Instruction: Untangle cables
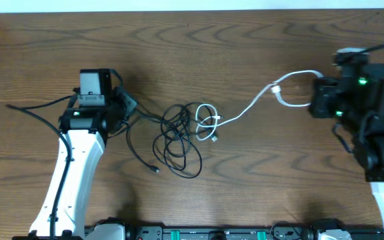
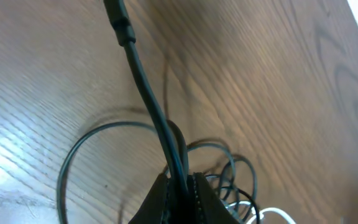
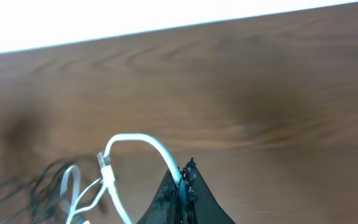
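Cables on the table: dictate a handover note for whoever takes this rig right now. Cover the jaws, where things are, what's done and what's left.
Left gripper: jaws shut on a black cable, with its plug end sticking out past them.
Right gripper: jaws shut on the white cable.
Both cables run into the tangle at mid table, where the white coil overlaps the black loops.
Done: one cable gripped per arm.
Left: draw white and black apart and lay them separately.
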Motion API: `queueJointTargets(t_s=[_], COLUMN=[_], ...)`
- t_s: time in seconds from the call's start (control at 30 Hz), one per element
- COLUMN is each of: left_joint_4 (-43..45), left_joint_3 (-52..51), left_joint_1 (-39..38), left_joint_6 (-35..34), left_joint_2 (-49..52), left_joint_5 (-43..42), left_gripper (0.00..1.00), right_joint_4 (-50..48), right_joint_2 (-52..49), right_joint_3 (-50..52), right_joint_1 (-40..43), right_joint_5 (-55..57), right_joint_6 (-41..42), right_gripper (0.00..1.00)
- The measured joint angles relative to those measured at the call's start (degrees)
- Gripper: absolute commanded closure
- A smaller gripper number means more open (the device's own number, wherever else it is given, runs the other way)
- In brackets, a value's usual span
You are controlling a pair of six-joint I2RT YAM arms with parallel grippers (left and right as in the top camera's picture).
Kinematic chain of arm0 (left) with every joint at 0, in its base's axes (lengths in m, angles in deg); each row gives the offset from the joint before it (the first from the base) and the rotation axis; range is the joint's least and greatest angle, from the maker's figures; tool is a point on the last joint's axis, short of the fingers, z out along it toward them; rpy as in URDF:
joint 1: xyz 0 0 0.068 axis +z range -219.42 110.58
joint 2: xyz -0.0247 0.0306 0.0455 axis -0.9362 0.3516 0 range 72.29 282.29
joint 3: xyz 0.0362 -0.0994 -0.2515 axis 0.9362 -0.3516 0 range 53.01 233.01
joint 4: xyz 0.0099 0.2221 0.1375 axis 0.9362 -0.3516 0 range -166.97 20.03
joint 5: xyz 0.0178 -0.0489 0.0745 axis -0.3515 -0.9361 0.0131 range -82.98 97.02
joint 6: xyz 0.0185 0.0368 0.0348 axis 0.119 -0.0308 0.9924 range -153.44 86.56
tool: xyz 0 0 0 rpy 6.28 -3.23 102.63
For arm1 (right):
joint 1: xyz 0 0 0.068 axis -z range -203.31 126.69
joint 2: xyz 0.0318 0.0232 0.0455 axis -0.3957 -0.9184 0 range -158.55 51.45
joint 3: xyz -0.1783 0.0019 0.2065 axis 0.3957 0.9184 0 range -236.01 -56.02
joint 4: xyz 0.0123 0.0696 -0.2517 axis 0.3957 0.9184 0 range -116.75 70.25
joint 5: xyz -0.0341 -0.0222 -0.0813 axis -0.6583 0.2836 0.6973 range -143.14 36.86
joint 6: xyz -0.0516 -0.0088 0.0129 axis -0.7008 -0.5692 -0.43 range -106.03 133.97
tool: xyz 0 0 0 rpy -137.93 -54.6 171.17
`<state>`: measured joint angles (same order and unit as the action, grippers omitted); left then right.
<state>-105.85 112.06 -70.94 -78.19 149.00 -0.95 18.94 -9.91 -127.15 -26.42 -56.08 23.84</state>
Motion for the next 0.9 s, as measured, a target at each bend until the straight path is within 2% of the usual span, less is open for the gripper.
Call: queueJointTargets(t_s=[0.1,0.23,0.37,0.47,0.57,0.77,0.9], left_joint_4=[-1.0,-3.5,-7.2,-10.4,-12.0,-15.8,-16.0], left_joint_3=[0.0,0.0,0.0,0.0,0.0,0.0,0.0], left_joint_1=[-1.2,-1.2,-0.5,0.3,0.4,0.5,1.6], left_joint_6=[0.9,-1.0,-8.5,-17.7,-25.6,-36.8,-45.4], left_joint_2=[0.0,0.0,0.0,0.0,0.0,0.0,0.0], left_joint_5=[2.8,11.6,21.0,24.5,25.2,25.2,19.9], left_gripper=[0.92,0.92,0.92,0.92,0.92,0.92,0.92], right_joint_4=[0.4,1.4,2.1,2.1,2.2,5.5,7.0], right_joint_2=[-0.1,-0.3,-0.3,-0.4,-0.8,-3.4,-6.3], right_joint_3=[0.0,0.0,0.0,0.0,0.0,0.0,0.0], right_joint_1=[4.7,10.9,15.1,15.6,15.6,15.6,15.6], right_joint_5=[5.1,9.1,9.8,9.3,8.9,11.3,10.9], right_joint_6=[1.3,4.8,7.0,7.7,8.0,11.0,12.8], right_gripper=[0.99,0.99,0.99,0.99,0.99,0.99,0.99])
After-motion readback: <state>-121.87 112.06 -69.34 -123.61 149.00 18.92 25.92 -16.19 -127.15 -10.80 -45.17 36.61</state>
